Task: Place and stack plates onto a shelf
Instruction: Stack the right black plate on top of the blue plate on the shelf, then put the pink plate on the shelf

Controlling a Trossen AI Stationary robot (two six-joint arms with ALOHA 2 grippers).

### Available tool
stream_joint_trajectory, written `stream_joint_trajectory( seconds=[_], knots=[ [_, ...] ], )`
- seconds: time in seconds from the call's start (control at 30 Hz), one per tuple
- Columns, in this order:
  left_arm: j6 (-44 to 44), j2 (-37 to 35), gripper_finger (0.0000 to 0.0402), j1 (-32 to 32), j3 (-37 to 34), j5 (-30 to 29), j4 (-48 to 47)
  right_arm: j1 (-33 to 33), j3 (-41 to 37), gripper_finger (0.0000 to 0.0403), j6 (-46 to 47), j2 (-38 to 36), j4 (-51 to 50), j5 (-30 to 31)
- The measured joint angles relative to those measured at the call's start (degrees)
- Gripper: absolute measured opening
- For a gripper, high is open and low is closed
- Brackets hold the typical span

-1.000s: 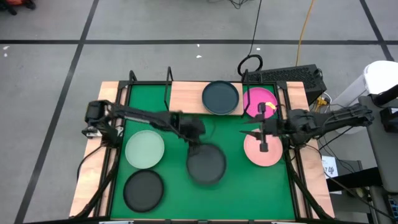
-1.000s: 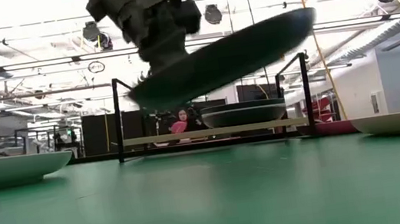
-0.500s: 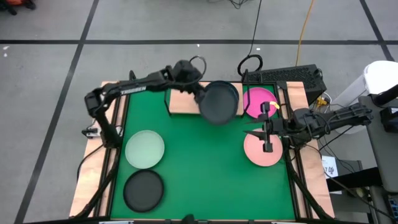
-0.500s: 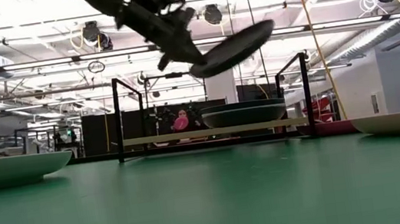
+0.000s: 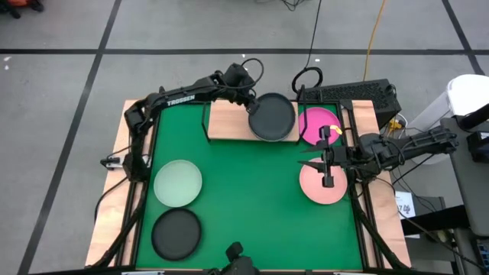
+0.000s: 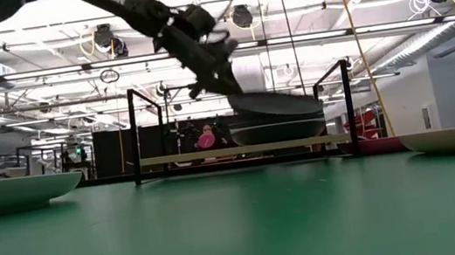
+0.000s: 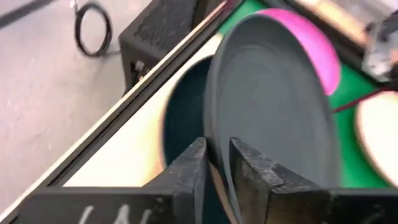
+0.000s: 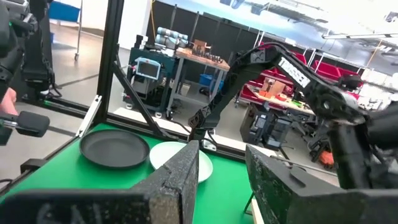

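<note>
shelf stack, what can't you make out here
- High view: the held dark plate covers the shelf plate below.
- Low view: contact between them is too small to tell.
- Left wrist view: left pincer hides the plate's gripped rim; lower plate blurred.

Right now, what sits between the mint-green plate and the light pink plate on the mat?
Nothing: in the high view, the green mat is bare between the mint-green plate and the light pink plate. The right end effector hovers over the pink plate's edge.
</note>
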Motion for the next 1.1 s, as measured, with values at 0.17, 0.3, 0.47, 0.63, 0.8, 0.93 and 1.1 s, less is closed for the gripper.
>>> stream_joint_trajectory(
  seconds=[0.17,0.3,0.47,0.63,0.8,0.93,1.1],
  knots=[
    [-0.42,0.58,0.0105,0.19,-0.08,0.30,2.02,0.00,0.00,0.0114,-0.14,-0.04,-0.21,0.00],
    [1.06,0.60,0.0143,-0.09,-0.04,0.42,2.62,0.00,0.00,0.0114,-0.40,-0.04,-0.21,0.02],
    [1.16,0.63,0.0206,-0.18,0.40,1.22,3.27,0.00,0.00,0.0114,-0.59,-0.04,-0.19,0.19],
    [2.94,-1.00,0.0228,0.20,3.46,5.97,1.55,0.00,0.00,0.0114,-0.61,-0.04,-0.23,6.29],
    [7.65,-10.41,0.0225,-1.54,3.54,5.51,1.26,-0.03,0.47,0.0114,1.45,-0.04,-5.51,13.44],
    [11.76,-20.03,0.0201,-4.22,1.10,0.39,1.27,-0.70,3.38,0.0114,6.28,1.58,-19.26,17.40],
    [13.27,-32.10,0.0170,-8.09,-5.35,-0.90,4.47,-2.34,6.58,0.0114,13.44,4.15,-33.05,19.50]
  ],
)
